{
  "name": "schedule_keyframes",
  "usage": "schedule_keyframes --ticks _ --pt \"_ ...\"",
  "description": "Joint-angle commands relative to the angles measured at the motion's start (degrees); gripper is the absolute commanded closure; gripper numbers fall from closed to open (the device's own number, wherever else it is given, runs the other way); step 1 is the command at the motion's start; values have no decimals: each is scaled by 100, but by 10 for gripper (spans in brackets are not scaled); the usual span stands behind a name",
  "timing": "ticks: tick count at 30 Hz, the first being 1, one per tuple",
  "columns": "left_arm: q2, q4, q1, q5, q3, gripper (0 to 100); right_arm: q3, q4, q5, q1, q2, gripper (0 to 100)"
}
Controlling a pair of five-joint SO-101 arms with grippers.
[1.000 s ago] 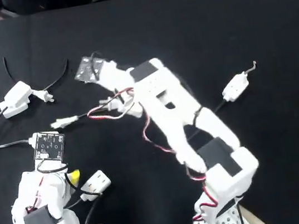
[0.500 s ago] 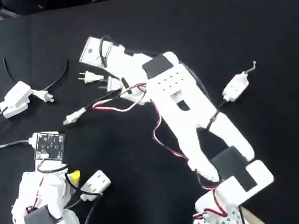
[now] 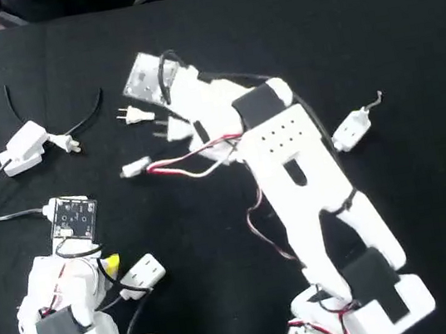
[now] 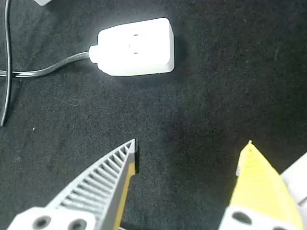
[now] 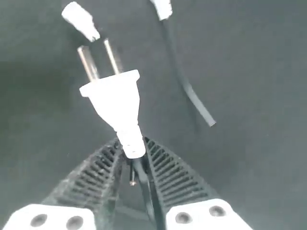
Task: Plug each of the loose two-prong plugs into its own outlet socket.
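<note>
My right gripper (image 5: pixel 130 143) is shut on a white two-prong plug (image 5: pixel 115 103), prongs pointing away from me. In the high view this held plug (image 3: pixel 165 128) (image 3: pixel 174 129) sits by the right gripper at the table's middle left. Another loose plug (image 3: pixel 133 115) lies just beyond it. A third plug (image 3: pixel 64 142) with a black cord lies beside a white outlet block (image 3: pixel 23 146) at far left. My left gripper (image 4: pixel 189 158) hangs open over bare cloth, a little short of a white outlet socket (image 4: pixel 134 47), which lies at middle left in the high view (image 3: pixel 142 273), mostly hidden under the gripper's camera board.
The table is covered in black cloth (image 3: pixel 371 35). A white connector piece (image 3: pixel 352 129) with a short hooked wire lies at the right. A small white piece (image 3: pixel 133 168) sits by the right arm's red and white wires. Black cords trail off the left edge.
The right arm has lifted and shifted a little to the right, uncovering the loose plug beyond its gripper. The small white piece by its wires shifted right too. The left arm has kept still.
</note>
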Motion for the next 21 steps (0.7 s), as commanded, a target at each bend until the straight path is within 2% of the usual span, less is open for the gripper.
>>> schedule_keyframes --ticks 1,4,7,11,15,19,21 --pt "-44 -88 -13 -44 -40 668 -286 774 615 44 -338 984" --pt "-44 -88 -13 -44 -40 668 180 1248 1407 9 -321 983" --pt "-44 -88 -13 -44 -40 668 1042 1231 1820 -114 -347 982" --pt "-44 -88 -13 -44 -40 668 1991 888 1899 -387 -365 900" --pt "-44 -88 -4 -44 -40 668 2510 1099 1925 -844 -365 802" --pt "-44 -88 -4 -44 -40 668 2642 1662 2163 -1284 -374 785" --pt "-44 -97 -4 -44 -40 668 2607 1767 2163 -1284 -400 784"
